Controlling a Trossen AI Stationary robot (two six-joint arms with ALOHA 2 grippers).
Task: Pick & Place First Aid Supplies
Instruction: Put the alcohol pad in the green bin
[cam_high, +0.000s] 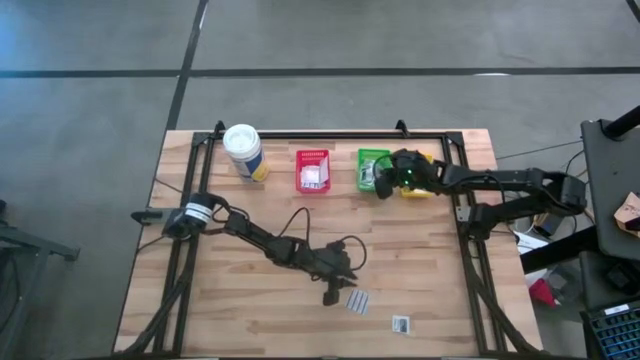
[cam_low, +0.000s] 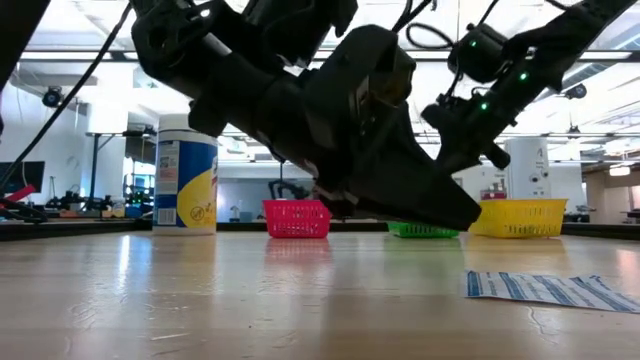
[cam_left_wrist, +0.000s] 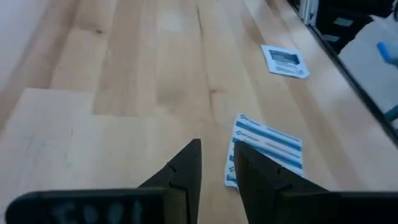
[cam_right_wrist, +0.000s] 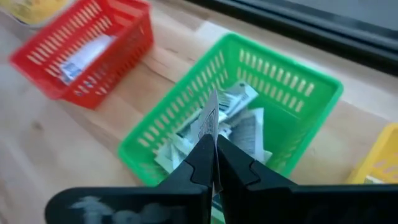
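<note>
**A:** ok so where's everything at? The right gripper (cam_right_wrist: 215, 163) is hanging over the green bin (cam_right_wrist: 292, 93), fingers pressed together on one small white packet (cam_right_wrist: 208, 121) that sticks up edge-on between them. That bin already has a pile of packets (cam_right_wrist: 245, 127) in it.

**B:** yep, and the red bin (cam_high: 312, 170) next to it holds a few too. The yellow bin (cam_low: 520, 217) sits on the green one's other side, mostly hidden under the arm from above.

**A:** left side?

**B:** left gripper (cam_left_wrist: 214, 163) is low over the near part of the counter (cam_high: 240, 300), fingers spread with a narrow gap, holding nothing. A blue-striped packet (cam_left_wrist: 268, 144) lies flat just beside its tips, can't tell if it's touching. Another packet with a dark print (cam_high: 400, 323) is a bit further off toward the counter's edge.

**A:** and the white canister (cam_high: 244, 151) with the yellow label stands upright at the back, beside the red bin.
</note>
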